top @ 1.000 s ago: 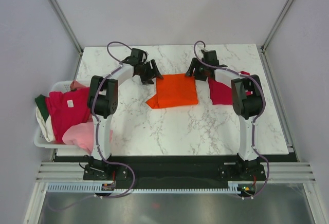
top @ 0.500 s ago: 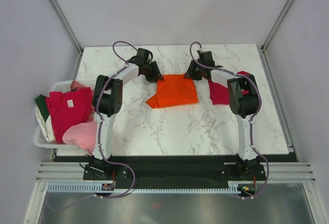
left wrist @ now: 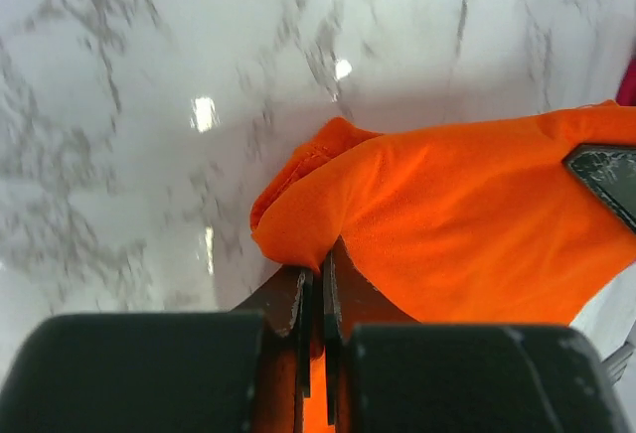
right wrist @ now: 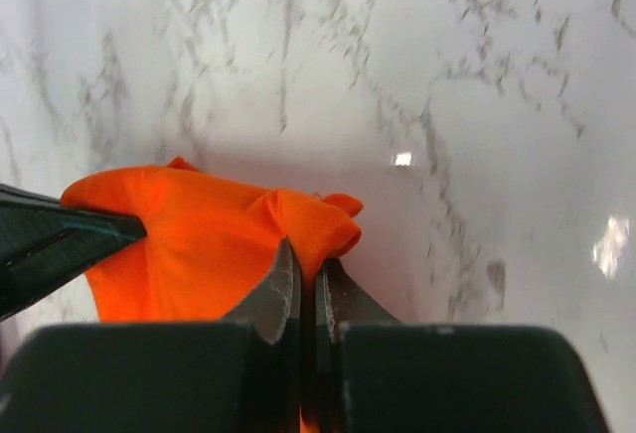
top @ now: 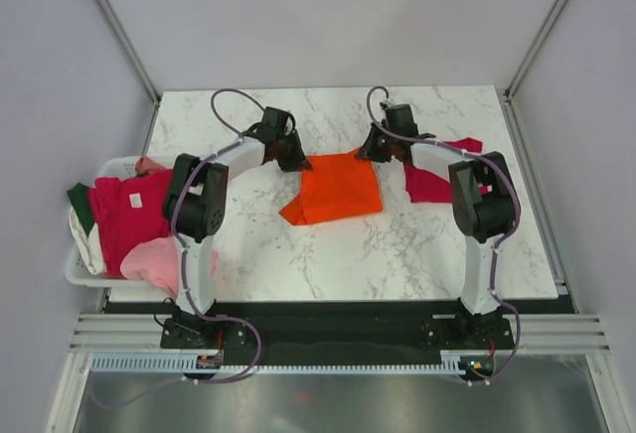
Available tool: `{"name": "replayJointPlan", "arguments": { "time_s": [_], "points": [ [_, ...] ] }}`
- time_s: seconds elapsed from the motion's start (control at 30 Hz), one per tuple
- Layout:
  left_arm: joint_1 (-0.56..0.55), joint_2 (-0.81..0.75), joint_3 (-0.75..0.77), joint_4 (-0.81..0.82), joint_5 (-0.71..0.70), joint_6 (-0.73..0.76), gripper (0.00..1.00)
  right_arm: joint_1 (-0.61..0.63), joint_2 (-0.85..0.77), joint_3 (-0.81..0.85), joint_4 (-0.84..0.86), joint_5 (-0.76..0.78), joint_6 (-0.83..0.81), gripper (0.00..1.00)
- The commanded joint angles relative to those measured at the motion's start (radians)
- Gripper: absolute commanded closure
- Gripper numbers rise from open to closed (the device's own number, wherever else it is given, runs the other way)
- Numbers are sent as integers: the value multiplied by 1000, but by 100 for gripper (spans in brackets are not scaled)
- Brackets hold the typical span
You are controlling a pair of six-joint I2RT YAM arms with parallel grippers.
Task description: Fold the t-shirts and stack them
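At centre frame, top view: orange t-shirt [top: 333, 187], partly folded, is lying on the marble table [top: 397, 244]. At its upper-left corner the left gripper [top: 295, 161] is pinching a fold of fabric, jaws closed tight. At the upper-right corner the right gripper [top: 371, 152] is clamping likewise. Handling, judged: light, limp cotton, sagging between holds, with corners and hems offering the surest grip. At right, crimson t-shirt [top: 429, 180] is lying flat. At left, remaining t-shirts [top: 129, 210] are sitting in the basket [top: 111, 166].

Bright, even overhead light leaves small glare spots on the glossy bench [left wrist: 119, 155] around eleven o'clock, while the left claw [left wrist: 318, 279] is blurred at six o'clock.
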Motion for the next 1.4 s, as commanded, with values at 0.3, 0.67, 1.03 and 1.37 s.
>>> {"name": "replayJointPlan", "arguments": {
  "time_s": [0.3, 0.67, 1.03, 1.37],
  "points": [
    [-246, -467, -228, 105, -117, -62, 98, -74, -598, -337, -169, 183, -28, 100],
    [-483, -394, -18, 86, -151, -111, 98, -395, -862, -256, -485, 285, -117, 100],
    [-544, -9, 427, 110, -113, -168, 98, -593, -735, -173, -462, 297, -104, 100],
    [-471, 245, 672, 149, -79, -260, 98, -608, -507, -43, -434, 352, -96, 100]
  ]
}}
